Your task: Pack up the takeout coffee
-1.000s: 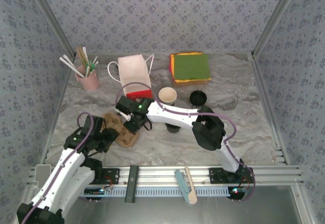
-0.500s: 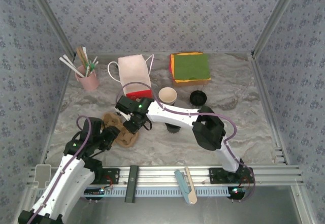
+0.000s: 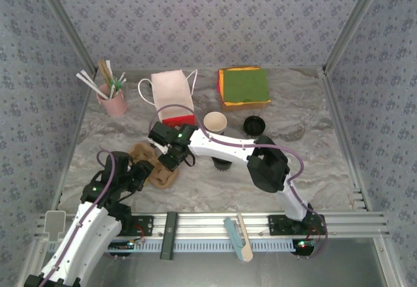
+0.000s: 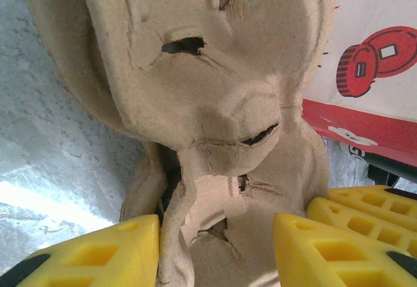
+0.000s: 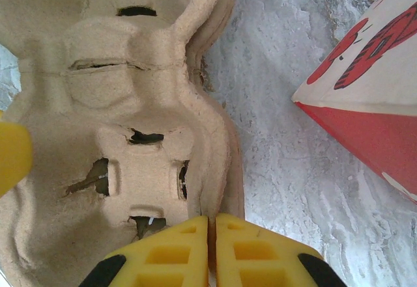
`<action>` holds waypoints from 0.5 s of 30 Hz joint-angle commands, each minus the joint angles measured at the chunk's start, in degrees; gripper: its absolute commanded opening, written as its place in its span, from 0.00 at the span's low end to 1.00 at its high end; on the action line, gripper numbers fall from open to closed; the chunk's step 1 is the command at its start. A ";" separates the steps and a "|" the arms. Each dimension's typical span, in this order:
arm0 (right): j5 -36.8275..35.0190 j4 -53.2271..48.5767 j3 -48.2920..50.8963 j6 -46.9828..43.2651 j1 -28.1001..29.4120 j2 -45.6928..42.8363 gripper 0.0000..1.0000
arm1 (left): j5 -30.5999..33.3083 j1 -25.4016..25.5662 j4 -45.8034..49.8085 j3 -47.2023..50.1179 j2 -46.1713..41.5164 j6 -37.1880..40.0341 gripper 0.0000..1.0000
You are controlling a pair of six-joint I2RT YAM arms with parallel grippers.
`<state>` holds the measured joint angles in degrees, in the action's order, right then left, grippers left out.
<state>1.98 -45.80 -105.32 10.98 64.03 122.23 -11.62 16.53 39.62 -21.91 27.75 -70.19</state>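
On the worktop (image 3: pixel 313 157), your right claw (image 5: pixel 212 233) pinches the carrier (image 3: pixel 155 170) rim, and your half-open left claw (image 4: pixel 215 235) has edged astride its near end. The open cup (image 3: pixel 215 123) and a loose black lid are behind, unpacked.

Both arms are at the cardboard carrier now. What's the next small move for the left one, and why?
Probably close the left gripper on the wall of the carrier that sits between its fingers. Its jaws stand apart astride that wall, not clamped, while the right gripper is pinched shut on another edge of the carrier. A second hold should steady it before the open cup goes in.
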 commanded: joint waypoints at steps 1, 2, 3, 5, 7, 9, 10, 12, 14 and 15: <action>1.01 -1.85 -1.81 0.71 0.04 -0.95 0.10 | -1.52 0.41 -3.12 -2.06 -0.79 -0.85 0.48; 1.00 -1.84 -1.78 0.71 0.04 -0.95 0.10 | -1.48 0.37 -2.93 -2.23 -0.96 -0.82 0.48; 1.01 -1.84 -1.73 0.77 0.07 -0.94 0.10 | -1.48 0.40 -2.77 -2.41 -1.15 -0.82 0.48; 1.01 -1.83 -1.73 0.83 0.03 -0.95 0.10 | -0.85 0.41 -2.25 -2.76 -2.03 -0.69 0.48; 1.10 -1.89 -1.74 0.88 0.00 -0.91 0.10 | 0.35 0.34 -1.06 -2.89 -3.48 -0.89 0.48; 1.10 -2.08 -1.77 0.99 0.04 -0.94 0.10 | 0.54 0.32 -1.11 -2.57 -4.63 -1.21 0.48; 1.27 -2.10 -1.75 1.05 -0.04 -0.95 0.10 | 0.63 0.35 0.43 -2.32 -5.16 -1.35 0.48; 1.83 -1.85 -1.56 1.22 -0.22 -1.03 0.10 | 0.80 0.30 0.18 -1.64 -6.22 -1.78 0.45; 2.59 -1.63 -1.43 1.49 -0.56 -1.20 0.10 | 0.83 0.34 -0.32 -1.01 -7.07 -2.12 0.44; 2.88 -1.50 -1.30 1.65 -0.67 -1.29 0.10 | 0.81 0.34 -0.36 -0.79 -7.25 -2.10 0.44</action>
<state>2.66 -46.19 -105.32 11.35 63.70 122.23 -10.90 16.53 40.34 -21.98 21.61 -71.00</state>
